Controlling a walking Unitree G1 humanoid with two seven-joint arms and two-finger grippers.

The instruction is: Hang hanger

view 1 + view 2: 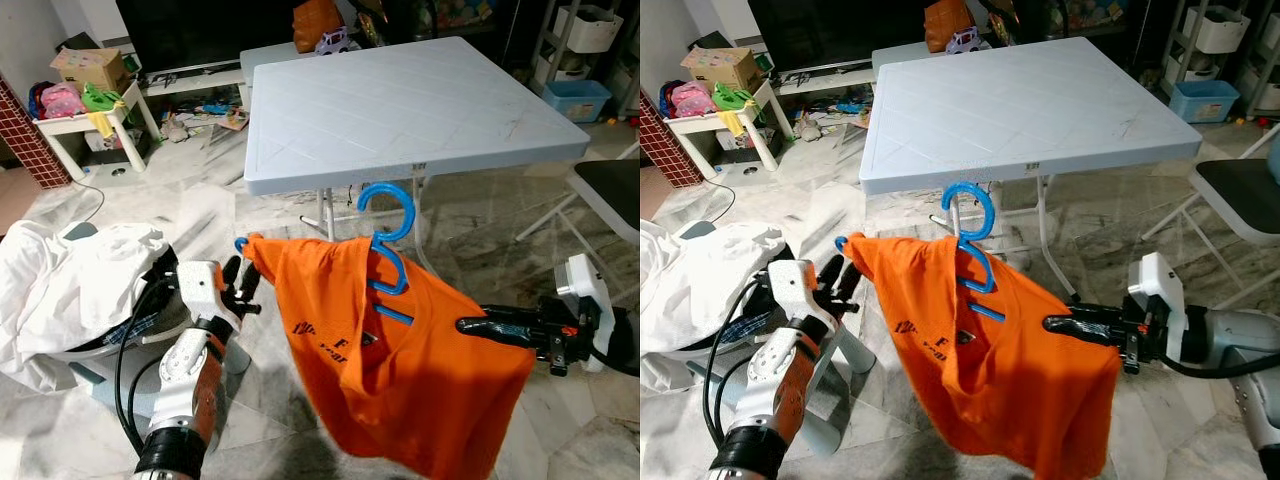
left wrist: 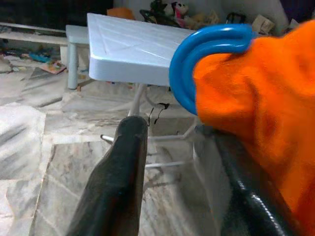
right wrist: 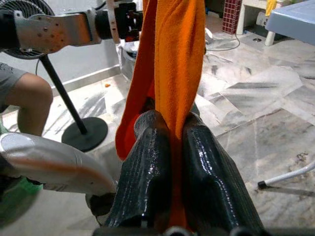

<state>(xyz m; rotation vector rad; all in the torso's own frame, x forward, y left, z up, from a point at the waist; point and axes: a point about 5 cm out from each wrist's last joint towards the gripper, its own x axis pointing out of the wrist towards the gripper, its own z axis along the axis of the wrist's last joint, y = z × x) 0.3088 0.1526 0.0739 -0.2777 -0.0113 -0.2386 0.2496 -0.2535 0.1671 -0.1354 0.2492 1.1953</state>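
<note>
Cluttered living room, marble floor, a pale blue folding table [image 1: 400, 110] ahead of you and a heap of white laundry [image 1: 70, 285] in a basket at your left. The blue hanger [image 1: 385, 235] hangs in the air between your two arms, a little higher than the table's near edge and just in front of it, with an orange shirt [image 1: 400, 370] draped over it. Your left gripper [image 1: 240, 280] sits at the hanger's left tip; in the left wrist view its fingers [image 2: 120, 172] stand apart with nothing between them, the blue end and orange cloth beyond the right finger's tip, so they do not clamp it. Your right gripper [image 1: 1065, 323] is pinched tight on the shirt fabric at the lower right side, fingers [image 3: 147, 167] closed with cloth squeezed between, not on the hanger itself. The hanger's long axis runs from your left gripper down and across toward your right, tilted, left end higher. The hook points up, roughly toward the table edge, curl opening to the left. The left arm is the nearer to the plastic; the right holds only cloth. No rail or rod shows here, so the hanging spot needs finding first. A person's bare leg [image 3: 29, 103] stands near a fan base [image 3: 83, 132] in the right wrist view.
</note>
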